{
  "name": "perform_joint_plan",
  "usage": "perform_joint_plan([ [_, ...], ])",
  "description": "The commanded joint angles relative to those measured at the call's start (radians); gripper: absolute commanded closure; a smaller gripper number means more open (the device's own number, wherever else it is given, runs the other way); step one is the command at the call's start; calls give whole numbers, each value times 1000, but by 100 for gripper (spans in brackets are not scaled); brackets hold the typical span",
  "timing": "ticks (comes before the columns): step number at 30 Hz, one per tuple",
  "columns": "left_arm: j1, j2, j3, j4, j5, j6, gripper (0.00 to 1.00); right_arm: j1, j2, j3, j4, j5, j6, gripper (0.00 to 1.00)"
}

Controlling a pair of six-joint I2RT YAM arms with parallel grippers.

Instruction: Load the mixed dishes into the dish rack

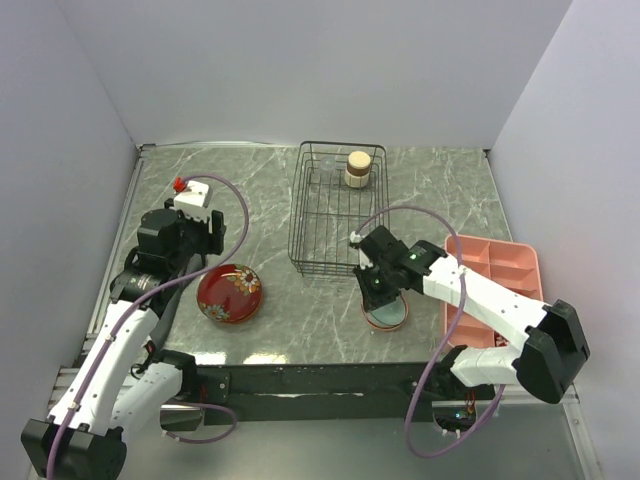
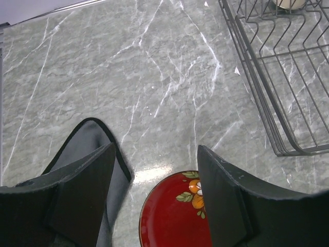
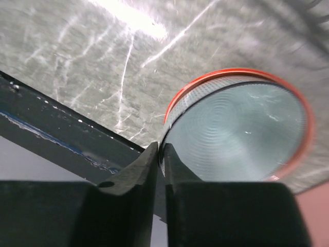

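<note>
The teal bowl is above a plate with an orange-red rim [image 1: 388, 313] that lies on the table just in front of the dish rack [image 1: 297, 200]. My right gripper [image 3: 161, 146] is shut on the teal bowl's left rim [image 3: 241, 128], one finger on each side of the edge. The glossy red floral bowl [image 1: 230, 293] sits on the table at the left. My left gripper [image 2: 155, 149] hangs open above its far edge [image 2: 169, 216] and touches nothing. The small tan cup [image 1: 359, 168] stands inside the black wire rack at the back.
A pink compartment tray [image 1: 495, 275] lies right of the plate, close to my right arm. A black cloth [image 2: 87, 144] lies under my left finger, beside the red bowl. The table's dark front edge [image 3: 61, 134] runs just behind my right fingers.
</note>
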Motion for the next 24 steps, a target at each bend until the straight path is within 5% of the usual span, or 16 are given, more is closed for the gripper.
perform_joint_plan([
  [1, 6, -1, 7, 59, 35, -10, 29, 6, -37, 117, -85, 53, -91, 87],
  [5, 6, 16, 21, 91, 57, -25, 29, -2, -38, 166, -117, 27, -160, 100],
  [13, 6, 31, 47, 92, 93, -28, 29, -94, -26, 284, -241, -60, -303, 100],
  [24, 6, 114, 82, 122, 207, -30, 29, -300, 90, 626, -493, -425, -491, 100],
])
